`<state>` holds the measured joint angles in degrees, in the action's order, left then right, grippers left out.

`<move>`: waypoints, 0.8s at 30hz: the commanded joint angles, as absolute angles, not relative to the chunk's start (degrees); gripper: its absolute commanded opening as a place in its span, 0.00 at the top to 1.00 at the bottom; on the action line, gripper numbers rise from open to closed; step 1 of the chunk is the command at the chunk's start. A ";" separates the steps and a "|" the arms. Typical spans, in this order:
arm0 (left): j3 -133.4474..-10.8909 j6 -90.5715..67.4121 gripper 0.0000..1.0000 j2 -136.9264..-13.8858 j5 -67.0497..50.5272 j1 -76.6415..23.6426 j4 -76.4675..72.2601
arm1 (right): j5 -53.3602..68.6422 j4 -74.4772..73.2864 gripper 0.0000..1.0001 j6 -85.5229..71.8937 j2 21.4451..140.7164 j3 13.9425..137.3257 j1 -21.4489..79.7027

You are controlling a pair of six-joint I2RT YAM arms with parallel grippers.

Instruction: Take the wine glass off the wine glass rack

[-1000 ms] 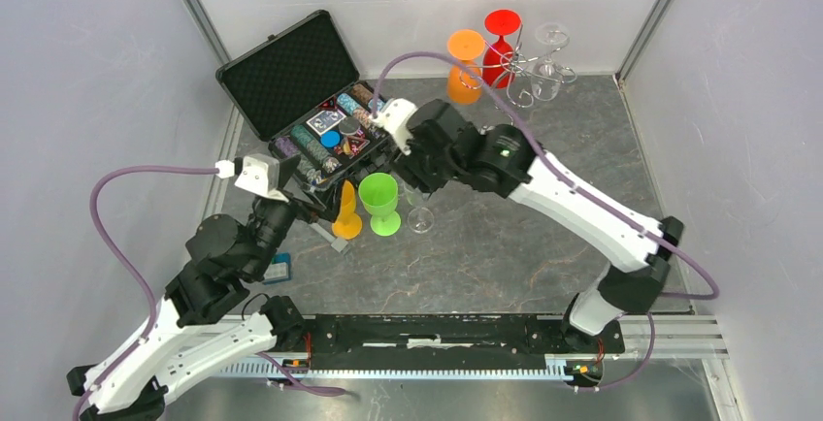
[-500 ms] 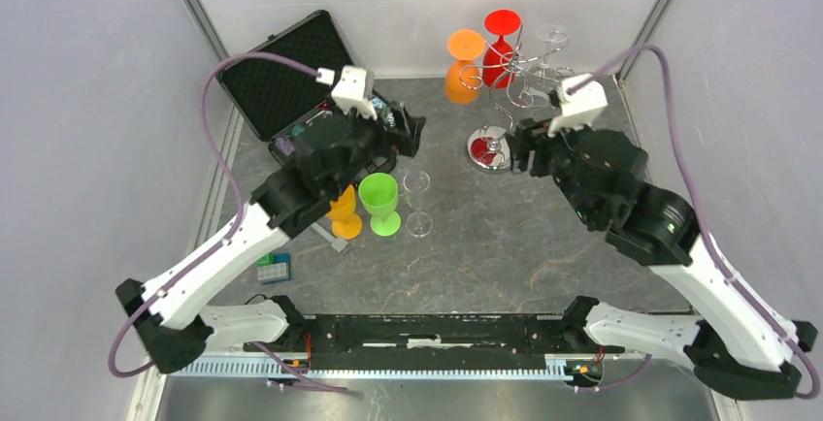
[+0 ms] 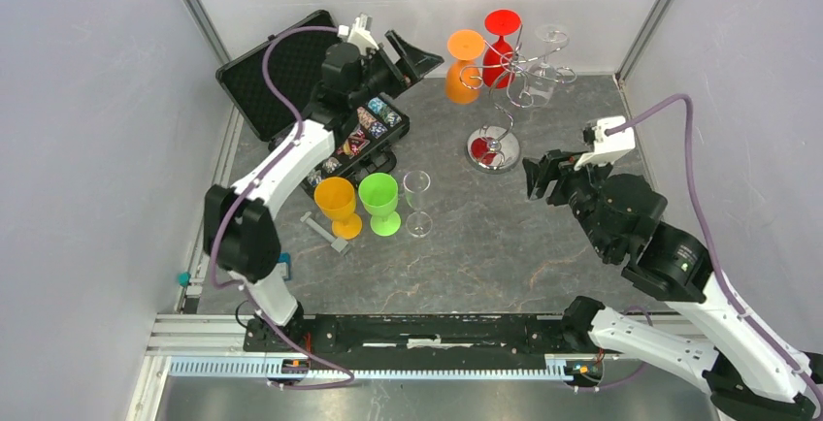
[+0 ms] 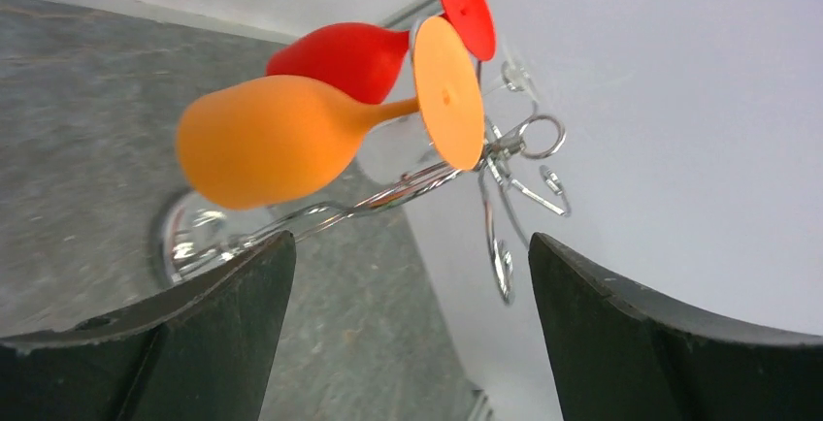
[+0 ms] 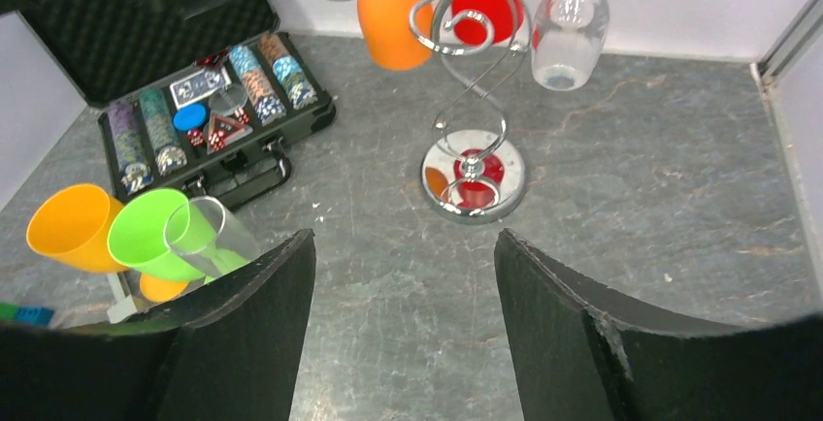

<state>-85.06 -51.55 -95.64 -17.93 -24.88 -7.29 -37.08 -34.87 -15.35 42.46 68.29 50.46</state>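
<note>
The wine glass rack (image 3: 492, 146) is a chrome wire stand at the back, with a round shiny base and curled arms. An orange wine glass (image 3: 464, 68), a red one (image 3: 500, 45) and a clear one (image 3: 551, 50) hang upside down from it. My left gripper (image 3: 408, 59) is open and empty, raised just left of the orange glass. In the left wrist view the gripper (image 4: 410, 242) faces the orange glass (image 4: 277, 138), the red glass (image 4: 347, 54) and the rack (image 4: 500, 174). My right gripper (image 3: 541, 176) is open and empty, right of and nearer than the rack base. It also shows in the right wrist view (image 5: 406, 239), facing the rack (image 5: 474, 177).
An open black case (image 3: 325, 111) of poker chips lies at the back left. An orange glass (image 3: 337, 206), a green glass (image 3: 380, 204) and a clear glass (image 3: 417, 204) stand upright mid-table. A small grey block (image 3: 325, 232) lies beside them. Grey walls close in the sides and back.
My left arm has swung from the standing glasses up and back to beside the hanging orange glass. My right arm has pulled away to the right, nearer than the rack. Both grippers stay empty.
</note>
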 commanded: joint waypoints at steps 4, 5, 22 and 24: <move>-96.07 -67.10 0.16 -105.28 -27.36 -24.88 -20.17 | -33.57 -29.88 0.27 -19.13 39.04 62.34 50.25; -96.88 -67.67 0.17 -106.10 -27.24 -25.02 -20.37 | -33.55 -29.89 0.27 -19.16 38.67 62.16 50.30; -109.05 -63.40 0.39 -114.45 -14.61 -28.75 -4.48 | -36.05 -29.21 0.29 -19.92 32.71 59.80 50.29; -109.76 -63.67 0.45 -115.15 -14.59 -28.93 -4.35 | -36.13 -29.18 0.30 -20.36 32.04 59.32 50.27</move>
<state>-106.34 -64.82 -113.80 -16.86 -28.25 -6.11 -34.79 -30.83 -19.29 33.32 60.07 50.46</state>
